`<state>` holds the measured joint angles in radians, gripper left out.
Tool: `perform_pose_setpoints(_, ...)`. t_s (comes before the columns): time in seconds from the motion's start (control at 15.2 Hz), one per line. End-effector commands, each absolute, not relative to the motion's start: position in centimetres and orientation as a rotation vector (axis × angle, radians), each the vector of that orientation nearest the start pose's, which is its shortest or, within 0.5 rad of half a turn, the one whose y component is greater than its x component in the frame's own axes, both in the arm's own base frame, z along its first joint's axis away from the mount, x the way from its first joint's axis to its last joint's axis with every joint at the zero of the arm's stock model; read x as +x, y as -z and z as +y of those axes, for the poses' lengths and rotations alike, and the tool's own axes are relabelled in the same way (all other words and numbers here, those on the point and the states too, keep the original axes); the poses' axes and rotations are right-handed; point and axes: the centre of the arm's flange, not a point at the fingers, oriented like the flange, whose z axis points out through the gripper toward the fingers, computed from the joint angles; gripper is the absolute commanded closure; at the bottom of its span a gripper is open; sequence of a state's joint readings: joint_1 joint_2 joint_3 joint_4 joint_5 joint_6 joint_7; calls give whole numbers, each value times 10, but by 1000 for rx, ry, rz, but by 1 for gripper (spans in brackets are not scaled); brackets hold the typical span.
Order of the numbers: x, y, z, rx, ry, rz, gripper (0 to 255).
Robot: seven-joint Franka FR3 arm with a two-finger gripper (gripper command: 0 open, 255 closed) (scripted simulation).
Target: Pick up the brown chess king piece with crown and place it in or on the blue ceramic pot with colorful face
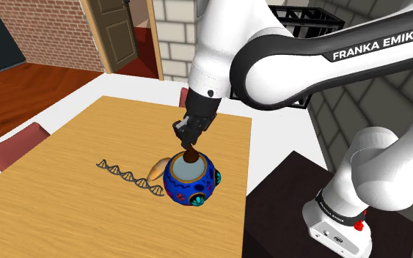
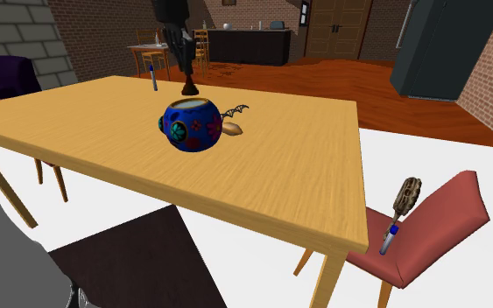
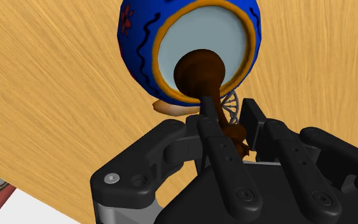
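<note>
Light wooden rect. table (image 1: 65,183) carries round blue pot w/ colourful motifs (image 1: 179,183) near centre. Shoulder view: grey double-helix model (image 1: 128,176) at pot's 9 o'clock, tan shell-like obj. (image 1: 157,170) at 10, just beside pot.

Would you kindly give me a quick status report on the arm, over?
Gripper shut on chess king. Piece hangs base-down above the blue pot, not yet released. Helix model beside pot, off the drop path.

One chess king (image 1: 191,155), one blue pot (image 1: 177,188), one helix (image 1: 126,174), one table (image 1: 65,212)
</note>
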<state>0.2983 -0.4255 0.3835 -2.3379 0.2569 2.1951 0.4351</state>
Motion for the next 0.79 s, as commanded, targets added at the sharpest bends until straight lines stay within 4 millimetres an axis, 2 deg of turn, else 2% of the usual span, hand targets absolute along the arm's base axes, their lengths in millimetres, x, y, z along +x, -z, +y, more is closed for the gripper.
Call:
perform_pose_setpoints(0.0,339,-501,305,-2927,277,-164,255)
perform_pose_setpoints(0.2,339,-485,305,-2927,277,-164,255)
perform_pose_setpoints(0.73,339,-485,305,-2927,277,-164,255)
